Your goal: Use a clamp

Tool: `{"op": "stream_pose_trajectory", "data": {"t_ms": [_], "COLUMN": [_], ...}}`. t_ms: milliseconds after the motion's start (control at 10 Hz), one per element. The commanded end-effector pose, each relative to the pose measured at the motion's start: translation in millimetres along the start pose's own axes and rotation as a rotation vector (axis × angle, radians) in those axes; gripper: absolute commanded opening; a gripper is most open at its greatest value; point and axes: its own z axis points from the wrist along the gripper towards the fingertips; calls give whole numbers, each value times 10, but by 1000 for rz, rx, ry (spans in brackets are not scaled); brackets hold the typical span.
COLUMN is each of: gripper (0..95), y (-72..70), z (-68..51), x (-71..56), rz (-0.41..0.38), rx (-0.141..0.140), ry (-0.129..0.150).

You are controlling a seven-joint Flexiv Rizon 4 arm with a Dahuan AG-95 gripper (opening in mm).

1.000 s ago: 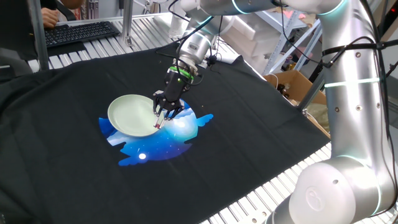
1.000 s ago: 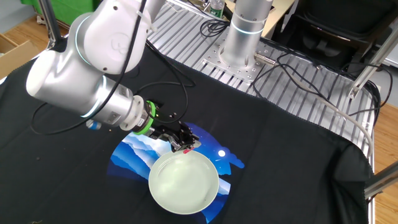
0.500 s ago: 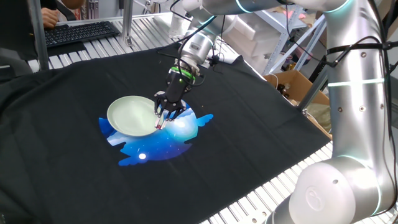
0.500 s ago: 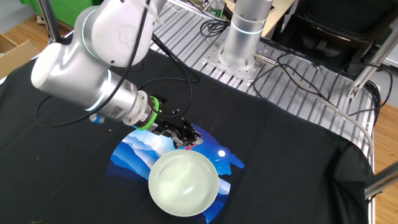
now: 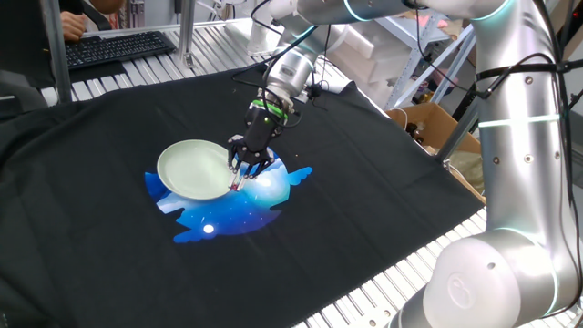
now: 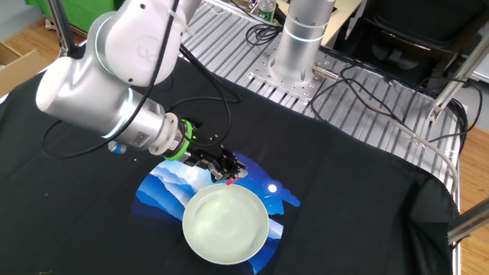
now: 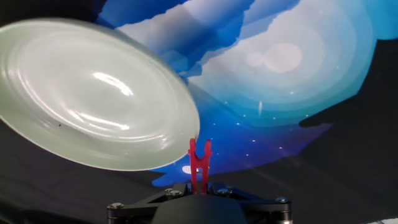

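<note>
A pale green plate (image 5: 192,167) lies on a blue and white print on the black cloth; it also shows in the other fixed view (image 6: 225,224) and the hand view (image 7: 93,93). My gripper (image 5: 240,177) is shut on the tiny red clamp (image 7: 199,163), which sticks out ahead of the fingers. The clamp's two jaws stand slightly parted, just at the plate's near rim. In the other fixed view the gripper (image 6: 228,177) holds the clamp (image 6: 229,182) right beside the plate's far edge.
A keyboard (image 5: 117,46) and a person's arm are at the far left edge. A cardboard box (image 5: 428,128) stands off the table's right side. The arm's base (image 6: 299,42) and cables sit on the slatted metal top.
The gripper with the clamp has shifted very slightly along the plate's rim. The plate has not moved.
</note>
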Motion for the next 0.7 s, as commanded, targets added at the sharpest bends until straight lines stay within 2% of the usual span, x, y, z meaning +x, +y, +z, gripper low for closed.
{"op": "stream_pose_trajectory", "data": {"t_ms": [100,700], "gripper": [0,0], "y": [57,86], "z": [-31,-18], "x": [-22,-92], "rz": [4,-12], "rx": [-16,-27], "ry": [17,36]}}
